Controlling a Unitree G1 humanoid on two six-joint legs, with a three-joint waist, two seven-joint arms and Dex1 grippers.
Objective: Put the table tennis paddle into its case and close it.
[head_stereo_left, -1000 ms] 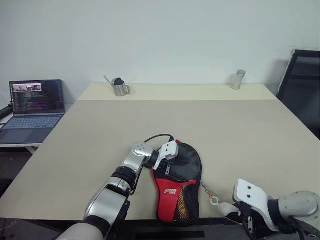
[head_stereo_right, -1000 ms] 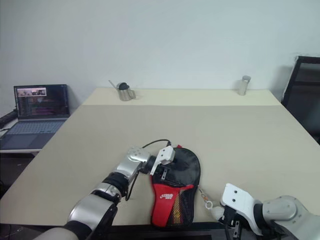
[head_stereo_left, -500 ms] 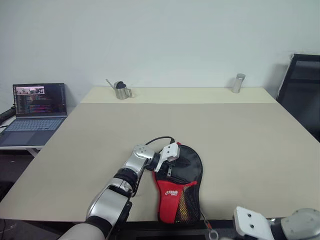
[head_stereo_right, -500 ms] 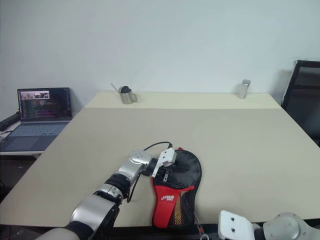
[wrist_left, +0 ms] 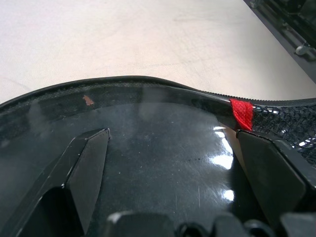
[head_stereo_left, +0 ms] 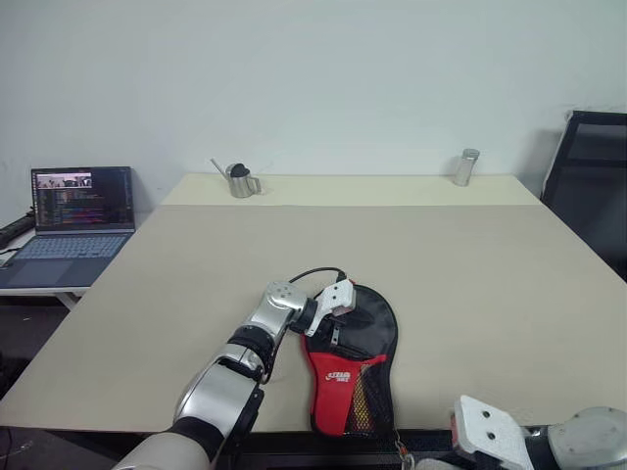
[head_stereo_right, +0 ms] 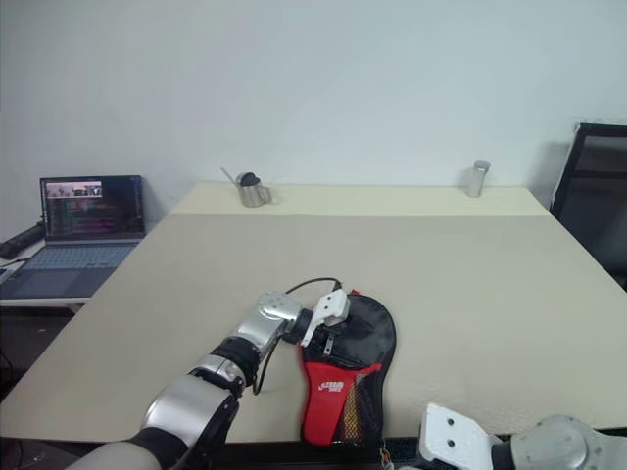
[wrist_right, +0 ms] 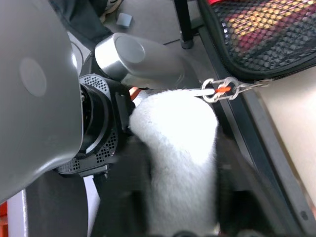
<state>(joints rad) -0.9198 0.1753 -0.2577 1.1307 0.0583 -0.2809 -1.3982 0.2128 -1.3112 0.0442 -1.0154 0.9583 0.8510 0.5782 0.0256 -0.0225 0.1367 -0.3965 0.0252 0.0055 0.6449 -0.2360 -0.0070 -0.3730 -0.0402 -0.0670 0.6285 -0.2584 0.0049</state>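
The case [head_stereo_left: 355, 364] lies flat near the table's front edge, black at the top and red below, with a mesh pocket [wrist_right: 252, 29]. My left gripper [head_stereo_left: 338, 311] rests on its black top, open, with both fingers [wrist_left: 81, 173] spread wide on the glossy fabric. The paddle is hidden. My right arm [head_stereo_left: 490, 436] hangs beyond the table's front edge. Its gripper [wrist_right: 180, 197] is slightly open around the white fluffy duck charm [wrist_right: 177, 143]. A small metal clip chain [wrist_right: 219, 89] runs from the charm to the case's mesh corner.
The table [head_stereo_left: 441, 264] is wide and beige. A metal jug [head_stereo_left: 237, 179] and a metal cylinder [head_stereo_left: 466, 166] stand at its far edge. An open laptop [head_stereo_left: 73, 211] sits on a stand to the left, and a black chair [head_stereo_left: 593, 176] is at the right.
My right arm has drawn back past the table's front edge, taking the duck charm and its chain off the tabletop. The left gripper and the case have stayed put.
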